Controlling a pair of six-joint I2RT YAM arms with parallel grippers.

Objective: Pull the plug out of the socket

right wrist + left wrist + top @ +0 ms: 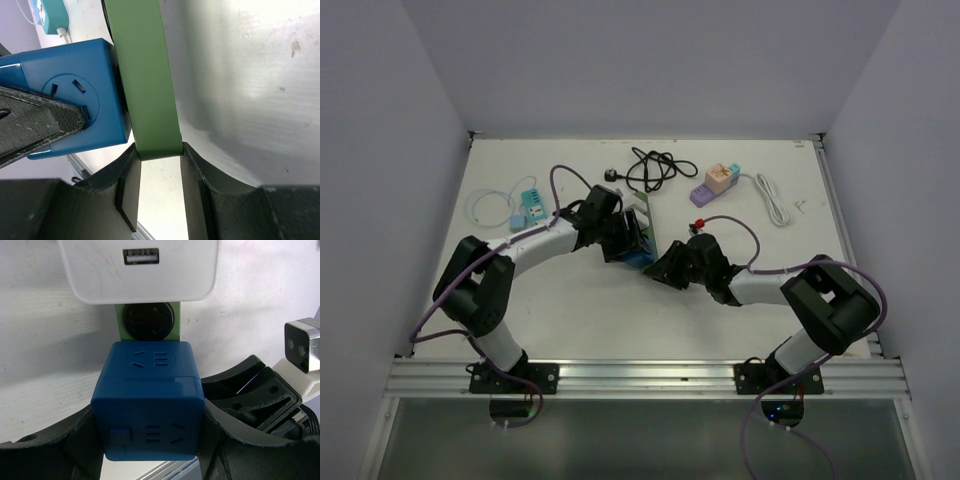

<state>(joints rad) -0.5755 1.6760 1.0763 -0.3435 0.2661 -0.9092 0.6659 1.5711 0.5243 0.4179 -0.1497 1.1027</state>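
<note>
A blue cube plug (636, 260) sits against a green socket strip (642, 222) at mid-table. My left gripper (625, 250) is shut on the blue cube (148, 400), with its fingers (60, 445) on both sides. Beyond the cube, the left wrist view shows the green strip (119, 322), a black round socket face (148, 320) and a white USB adapter (140, 270). My right gripper (658, 265) is shut on the near end of the green strip (142, 75), pads (127, 185) on its two faces. The blue cube (75, 95) lies against the strip's side. Whether its pins are seated is hidden.
A teal adapter (527, 208) with a white cable lies at the left. A black coiled cable with plug (650, 170) lies at the back. A purple strip with an orange-white plug (715, 182) and a white cord (772, 198) lie at the back right. A small red item (698, 224) is on the right arm itself.
</note>
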